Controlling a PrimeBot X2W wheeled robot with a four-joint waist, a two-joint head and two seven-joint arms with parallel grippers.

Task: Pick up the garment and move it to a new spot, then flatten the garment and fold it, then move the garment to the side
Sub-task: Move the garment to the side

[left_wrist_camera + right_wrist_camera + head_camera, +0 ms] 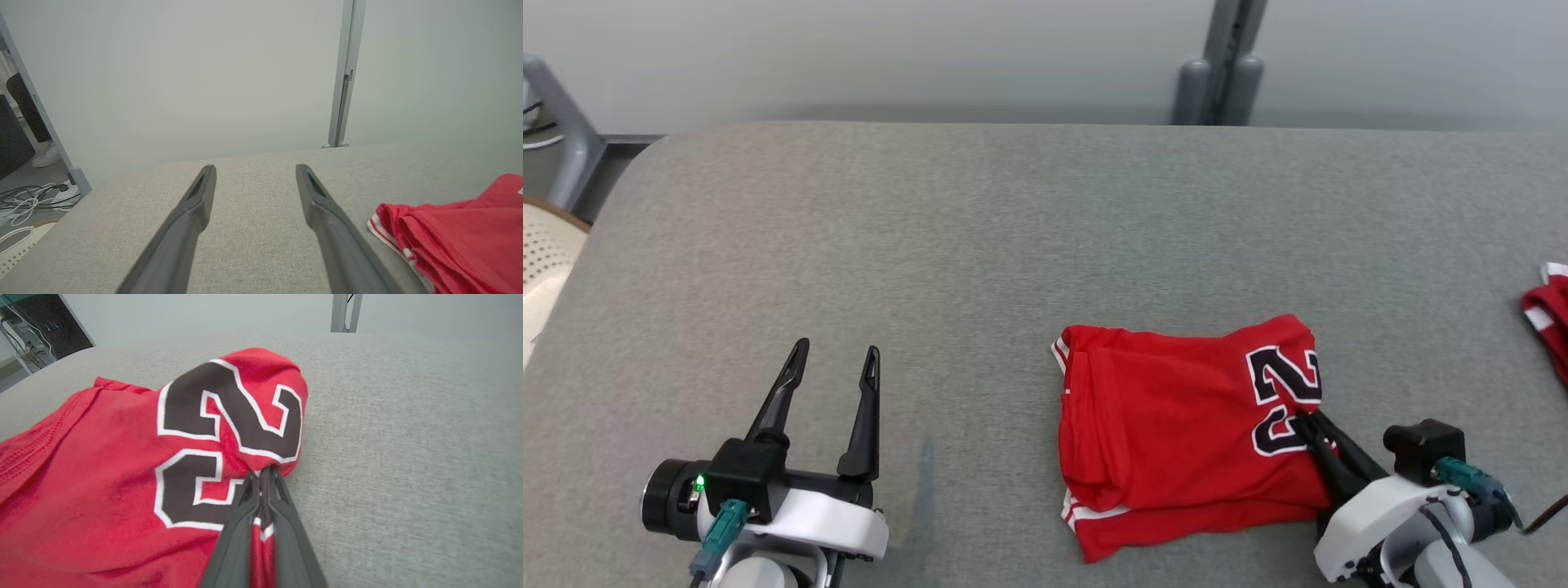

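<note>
The garment (1168,425) is a red jersey with white trim and black numerals, lying folded on the grey table right of centre. Its right edge is pinched between the fingers of my right gripper (1303,418), which is shut on the cloth beside the numerals. In the right wrist view the two fingers meet at the garment (122,469), and my right gripper (263,473) has a fold of red fabric between them. My left gripper (837,359) stands open over bare table at the lower left, well apart from the garment (461,237); my left gripper (253,175) holds nothing.
A second red and white cloth (1550,318) lies at the table's right edge. A pale perforated basket (543,261) sits off the table's left side. Grey posts (1221,82) stand behind the far edge. Cables (32,196) lie on the floor at left.
</note>
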